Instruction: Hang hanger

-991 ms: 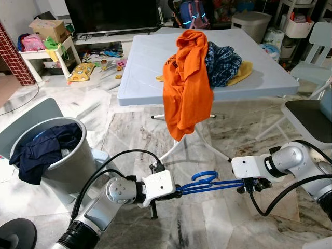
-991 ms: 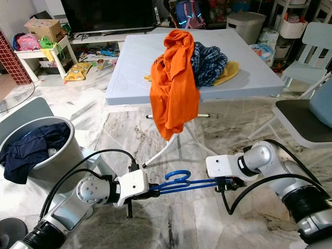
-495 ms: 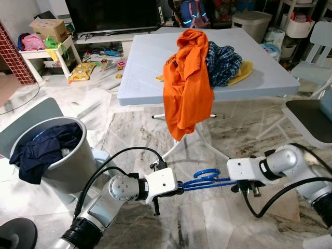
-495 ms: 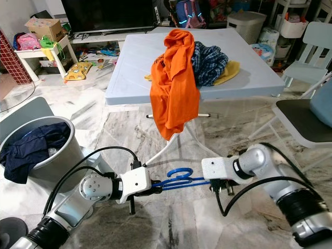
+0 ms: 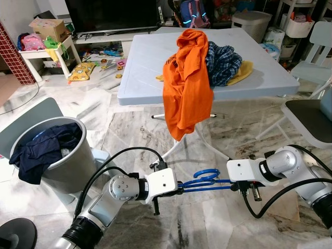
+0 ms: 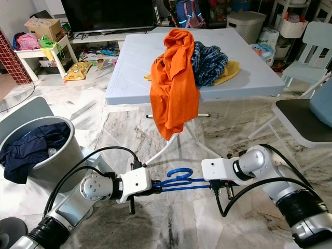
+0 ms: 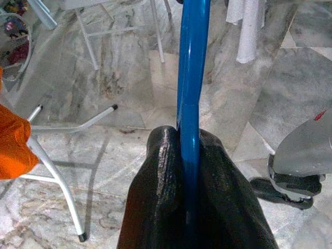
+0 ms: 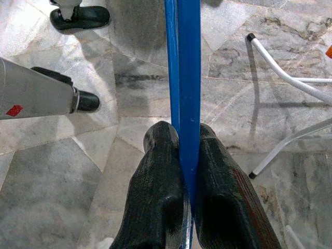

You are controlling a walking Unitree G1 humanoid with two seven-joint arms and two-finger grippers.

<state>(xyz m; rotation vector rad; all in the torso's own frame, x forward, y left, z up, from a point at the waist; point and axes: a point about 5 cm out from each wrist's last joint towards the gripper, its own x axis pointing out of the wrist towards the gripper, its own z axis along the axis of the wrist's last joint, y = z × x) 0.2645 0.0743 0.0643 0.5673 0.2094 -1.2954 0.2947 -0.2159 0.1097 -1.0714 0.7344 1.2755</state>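
Blue hanger (image 5: 205,180) being held level, high over marble floor (image 5: 129,135), short of worktop (image 5: 150,62). Left pincer (image 7: 188,171) clamping one end; right pincer (image 8: 182,161) clamping other, fingers pressing both sides.

Advice: keep both grips firm, ends level, hook (image 5: 206,175) free; avoid twisting while lifting.

Orange shirt (image 5: 185,78) hanging over worktop edge, checked shirt (image 5: 224,61) lying behind. Bin (image 5: 70,166) holding dark clothes standing at left. Toys cluttering floor beyond.

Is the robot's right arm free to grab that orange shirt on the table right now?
Probably not: the right tool is shut on the blue hanger, high above the floor, and the orange shirt hangs farther off on the table.
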